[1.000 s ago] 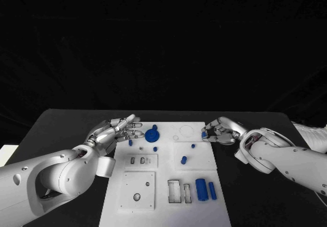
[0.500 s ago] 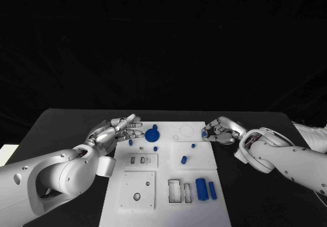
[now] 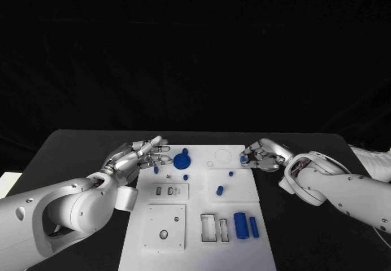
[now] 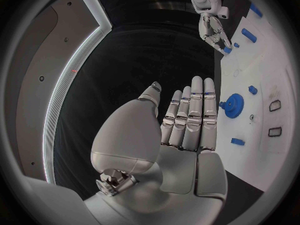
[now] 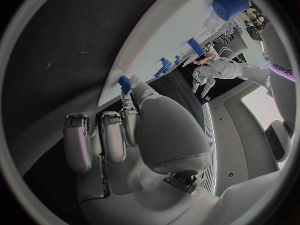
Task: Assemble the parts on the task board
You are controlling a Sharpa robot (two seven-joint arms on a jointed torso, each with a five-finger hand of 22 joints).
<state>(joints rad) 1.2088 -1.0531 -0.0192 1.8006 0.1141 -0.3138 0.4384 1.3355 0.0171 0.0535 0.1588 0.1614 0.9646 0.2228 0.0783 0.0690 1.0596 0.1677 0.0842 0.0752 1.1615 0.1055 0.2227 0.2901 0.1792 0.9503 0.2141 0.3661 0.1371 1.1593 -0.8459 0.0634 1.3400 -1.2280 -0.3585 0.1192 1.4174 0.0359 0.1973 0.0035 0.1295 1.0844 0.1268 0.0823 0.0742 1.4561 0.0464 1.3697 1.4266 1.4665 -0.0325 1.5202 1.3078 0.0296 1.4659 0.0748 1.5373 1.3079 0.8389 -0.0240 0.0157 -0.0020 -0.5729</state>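
A matte black worktop (image 3: 73,152) carried the flat white task board (image 3: 213,195), with a toothed blue gear (image 3: 182,162) at its far left and two smooth blue cylinders (image 3: 241,224) lying near its near right corner. The head view showed the left robot hand (image 3: 134,156) at the board's far left edge; its wrist view showed the silver fingers (image 4: 190,116) straight, close together and holding nothing. The right robot hand (image 3: 265,154) sat curled at the far right edge, and the right wrist view showed a small blue part (image 5: 125,83) pinched at its fingertips against that edge.
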